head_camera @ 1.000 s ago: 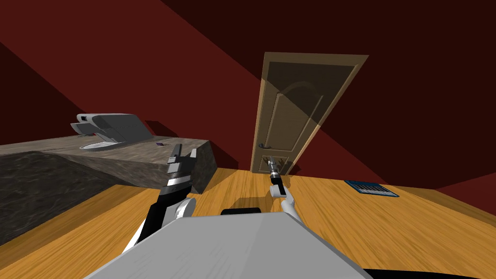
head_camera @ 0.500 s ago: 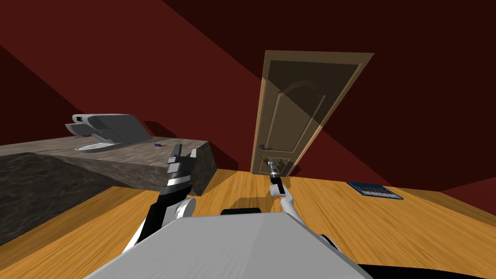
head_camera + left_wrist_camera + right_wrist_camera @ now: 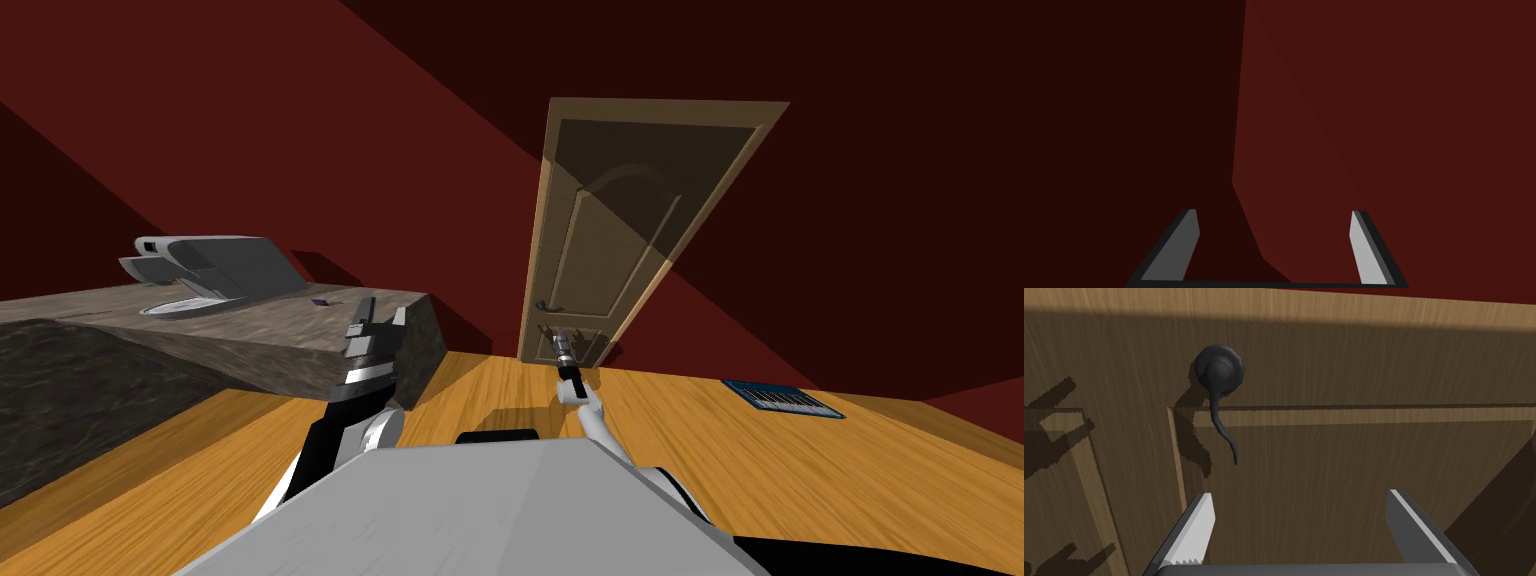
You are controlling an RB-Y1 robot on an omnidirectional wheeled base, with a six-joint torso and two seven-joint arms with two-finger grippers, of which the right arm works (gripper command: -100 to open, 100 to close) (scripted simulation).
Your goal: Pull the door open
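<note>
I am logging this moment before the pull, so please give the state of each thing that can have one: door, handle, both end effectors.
Door: appears shut in its frame.
Door handle: not gripped, nothing touches it.
Right end effector: open, empty, facing the door, short of the handle.
Left end effector: open, empty.

Grey stone platform (image 3: 250, 340) at left, bearing a grey machine-like device and a small purple item (image 3: 321, 301); blue grille (image 3: 783, 398) at right on orange wooden floor (image 3: 850, 470); dark red walls (image 3: 300, 120).
</note>
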